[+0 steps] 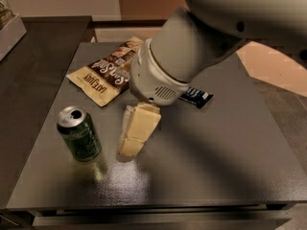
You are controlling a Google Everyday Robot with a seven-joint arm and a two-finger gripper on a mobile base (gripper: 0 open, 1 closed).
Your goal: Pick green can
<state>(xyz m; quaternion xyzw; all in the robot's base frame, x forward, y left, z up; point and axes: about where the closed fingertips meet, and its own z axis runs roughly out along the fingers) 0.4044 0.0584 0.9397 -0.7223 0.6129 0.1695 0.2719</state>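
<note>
The green can [79, 134] stands upright near the front left of the dark table [216, 166]. It is dark green with pale markings, and its silver top has a dark mouth hole. My gripper [130, 145] hangs from the big white arm just to the right of the can, low over the table, a short gap away and apart from it. Its cream fingers [136, 128] point down and to the left.
A brown snack bag [108, 72] lies flat at the back left, partly behind my arm. A flat dark blue candy bar [196, 97] lies behind the arm at the middle right. A lower dark counter [29, 71] runs along the left.
</note>
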